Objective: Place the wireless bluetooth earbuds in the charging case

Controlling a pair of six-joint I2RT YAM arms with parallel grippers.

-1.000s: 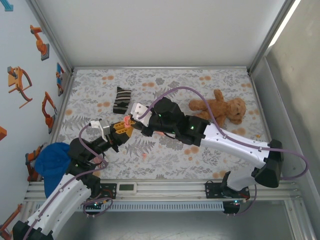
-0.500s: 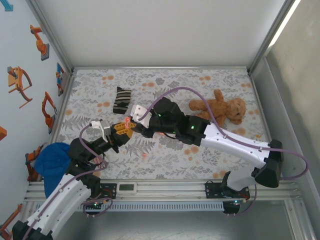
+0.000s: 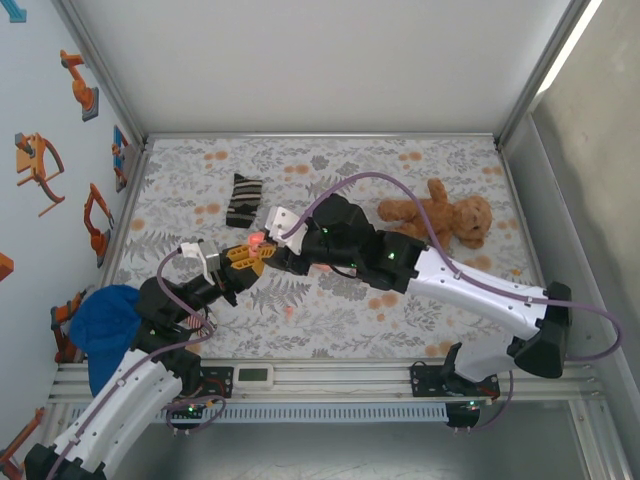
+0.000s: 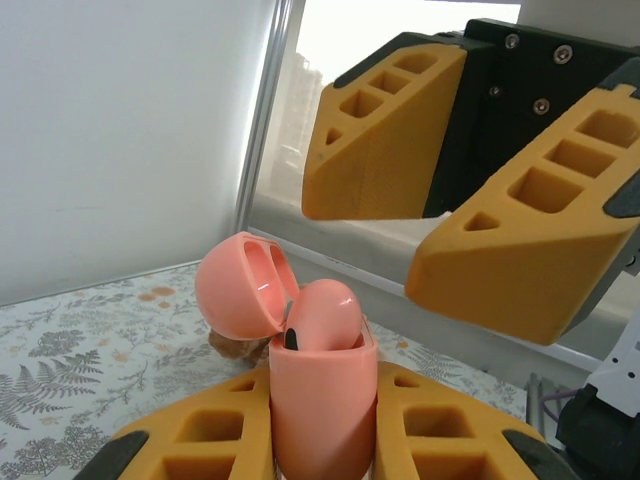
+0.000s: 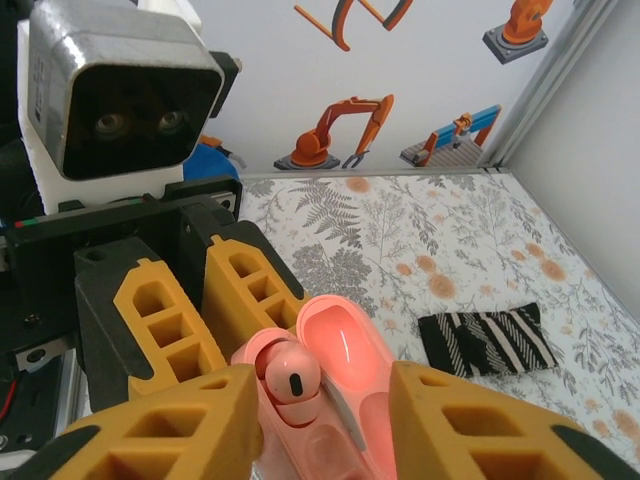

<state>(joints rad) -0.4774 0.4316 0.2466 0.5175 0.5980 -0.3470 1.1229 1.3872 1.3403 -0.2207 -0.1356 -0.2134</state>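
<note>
- My left gripper (image 4: 320, 432) is clenched on the charging case (image 4: 320, 395). It grips the lower body between both fingers, and the case stands upright.
- The case's lid (image 4: 243, 287) is hinged open and tilts back, off to one side of that gripper.
- One earbud (image 4: 322, 315) sits in the case's mouth just above the left gripper's fingers, its rounded top poking past the rim.
- My right gripper (image 5: 322, 405) is released, with its fingers spread on either side of the earbud.
- Beyond the right gripper, a striped cloth (image 5: 488, 340) lies on the bench (image 5: 420, 230). A teddy bear (image 3: 440, 215) lies beside the right arm.
</note>
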